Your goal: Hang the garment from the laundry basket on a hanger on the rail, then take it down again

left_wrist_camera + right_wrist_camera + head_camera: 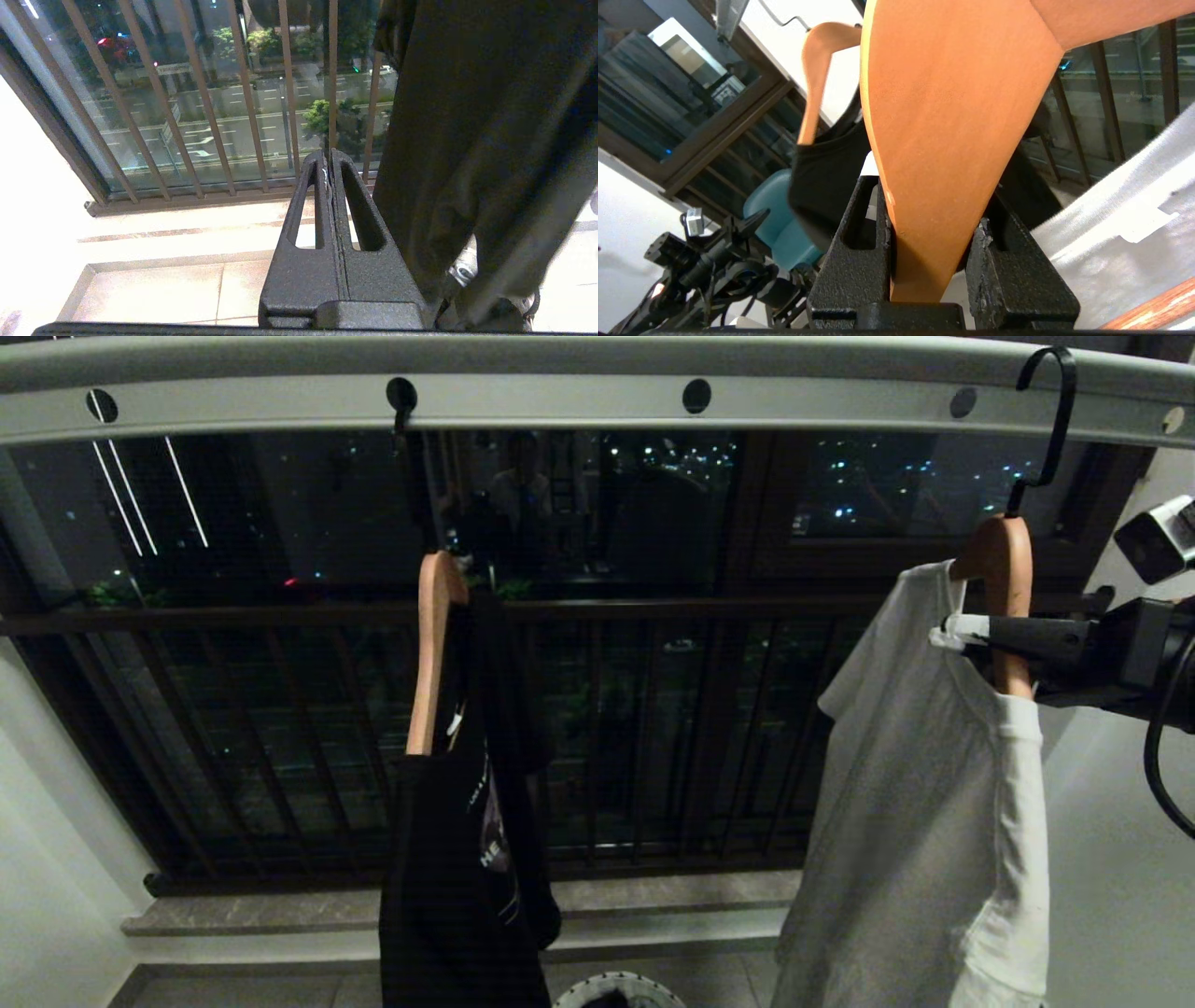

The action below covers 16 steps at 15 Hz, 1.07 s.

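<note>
While the right tool [971, 633] clamps the wooden hanger [1006, 607], the white garment [924, 803] hangs from that hanger, draped below and to both sides of the grip. In the head view, the tool reaches in from the right edge and meets the hanger just under its neck, touching the garment's collar. In the right wrist view, the 2 black fingers [852, 261] press against opposite faces of the orange wood [948, 140], with white fabric [1120, 233] lying just beside the tool.

The hanger's black hook [1050, 420] sits at the rail [560, 401], near its right end; whether the hook rests on the rail cannot be told.

A second hanger [431, 644] carrying a black garment [467, 877] hangs from a rail hole further left, well apart from the right tool.

The basket [616, 989] shows only its whitish rim at the bottom edge of the head view, on the floor below the rail.

The left tool [331, 186] is closed on nothing, beside the black garment [490, 140].
</note>
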Tool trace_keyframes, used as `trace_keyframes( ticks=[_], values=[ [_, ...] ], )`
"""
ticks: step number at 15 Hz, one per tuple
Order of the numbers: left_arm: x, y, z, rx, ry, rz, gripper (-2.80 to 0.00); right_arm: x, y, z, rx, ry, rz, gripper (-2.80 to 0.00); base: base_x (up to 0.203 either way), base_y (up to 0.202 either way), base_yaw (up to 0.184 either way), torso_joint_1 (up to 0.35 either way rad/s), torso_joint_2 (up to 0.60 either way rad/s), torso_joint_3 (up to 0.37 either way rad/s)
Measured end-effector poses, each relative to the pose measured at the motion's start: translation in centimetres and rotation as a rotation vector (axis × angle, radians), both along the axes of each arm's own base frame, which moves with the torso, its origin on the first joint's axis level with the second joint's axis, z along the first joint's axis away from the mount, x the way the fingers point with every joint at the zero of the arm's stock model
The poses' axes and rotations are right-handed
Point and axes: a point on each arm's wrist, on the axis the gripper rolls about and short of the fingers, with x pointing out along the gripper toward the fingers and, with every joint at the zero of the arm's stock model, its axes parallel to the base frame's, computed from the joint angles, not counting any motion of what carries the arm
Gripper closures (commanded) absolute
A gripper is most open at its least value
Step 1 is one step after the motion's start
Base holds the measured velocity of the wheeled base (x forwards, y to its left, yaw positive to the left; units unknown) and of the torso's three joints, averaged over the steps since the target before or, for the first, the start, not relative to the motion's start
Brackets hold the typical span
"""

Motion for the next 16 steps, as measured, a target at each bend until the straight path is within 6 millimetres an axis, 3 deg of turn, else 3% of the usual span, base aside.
trace_keyframes(
  ticks=[16],
  values=[
    [0.0,0.0,0.0,0.0,0.0,-0.001,0.0,1.2,-0.2,-0.1,-0.011,-0.012,0.08,0.0,0.0,0.0,0.0,0.0,0.0,0.0]
  ],
)
